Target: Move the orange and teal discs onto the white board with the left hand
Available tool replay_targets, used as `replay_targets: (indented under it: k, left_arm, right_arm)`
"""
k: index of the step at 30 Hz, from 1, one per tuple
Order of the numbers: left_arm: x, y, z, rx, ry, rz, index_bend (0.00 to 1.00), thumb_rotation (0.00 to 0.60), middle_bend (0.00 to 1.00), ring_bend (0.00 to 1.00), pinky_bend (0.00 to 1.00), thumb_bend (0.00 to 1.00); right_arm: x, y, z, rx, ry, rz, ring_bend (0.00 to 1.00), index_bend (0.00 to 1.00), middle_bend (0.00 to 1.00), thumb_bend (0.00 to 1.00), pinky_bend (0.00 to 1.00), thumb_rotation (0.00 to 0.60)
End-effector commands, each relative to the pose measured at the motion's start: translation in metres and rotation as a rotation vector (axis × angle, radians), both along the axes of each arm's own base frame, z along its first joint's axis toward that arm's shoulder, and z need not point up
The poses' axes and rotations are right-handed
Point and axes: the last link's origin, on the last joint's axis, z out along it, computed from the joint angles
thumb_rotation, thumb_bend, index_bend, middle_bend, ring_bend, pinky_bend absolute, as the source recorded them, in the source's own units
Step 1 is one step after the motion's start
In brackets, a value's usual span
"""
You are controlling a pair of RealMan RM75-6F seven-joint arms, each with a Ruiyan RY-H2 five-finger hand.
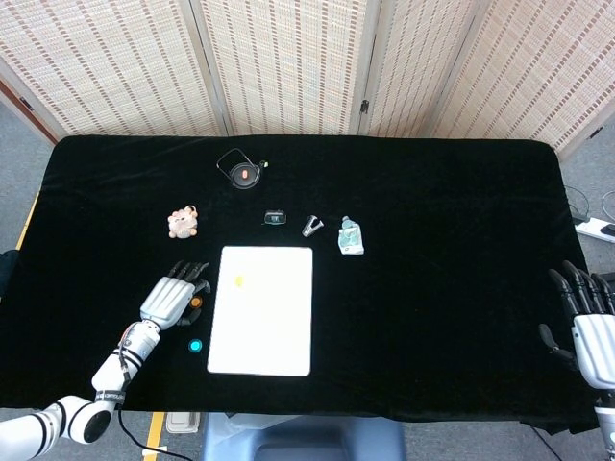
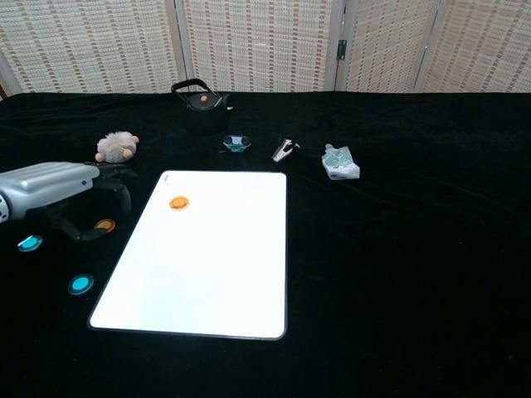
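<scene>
The white board (image 1: pixel 274 327) (image 2: pixel 216 265) lies near the table's front edge. One orange disc (image 1: pixel 239 281) (image 2: pixel 178 202) rests on its far left corner. A second orange disc (image 1: pixel 195 302) (image 2: pixel 104 225) lies on the black cloth just left of the board. My left hand (image 1: pixel 171 299) (image 2: pixel 62 184) hovers over this disc with fingers spread, thumb and fingers on either side of it, holding nothing. Two teal discs (image 2: pixel 31 243) (image 2: pixel 80 284) lie on the cloth nearer the front; the head view shows only one teal disc (image 1: pixel 196 346). My right hand (image 1: pixel 586 322) stands open at the far right edge.
A black teapot (image 1: pixel 242 173) (image 2: pixel 200 104) stands at the back. A plush toy (image 1: pixel 183 223) (image 2: pixel 116 147) sits just beyond my left hand. A small dish (image 1: pixel 276 219), a clip (image 1: pixel 313 227) and a pale packet (image 1: pixel 351 236) lie behind the board.
</scene>
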Motion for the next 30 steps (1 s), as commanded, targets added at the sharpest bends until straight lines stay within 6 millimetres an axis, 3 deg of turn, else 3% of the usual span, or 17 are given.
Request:
replay_targets:
  k: [1,23,30]
  left_arm:
    - [-0.003,0.001,-0.001,0.004,0.006,0.005,0.37,0.600,0.07,0.00,0.00,0.45]
    - [-0.018,0.001,-0.006,0.006,0.009,0.045,0.43,0.600,0.07,0.00,0.00,0.45]
    - [-0.020,0.004,-0.009,0.011,-0.002,0.054,0.50,0.600,0.07,0.00,0.00,0.45]
  right_arm:
    - [0.000,0.000,0.000,-0.001,-0.001,0.000,0.00,0.00,0.00,0.42,0.00,0.600]
    - [0.001,0.004,0.000,-0.005,-0.001,-0.001,0.00,0.00,0.00,0.42,0.00,0.600]
    - [0.002,0.005,0.001,-0.007,-0.003,-0.001,0.00,0.00,0.00,0.42,0.00,0.600]
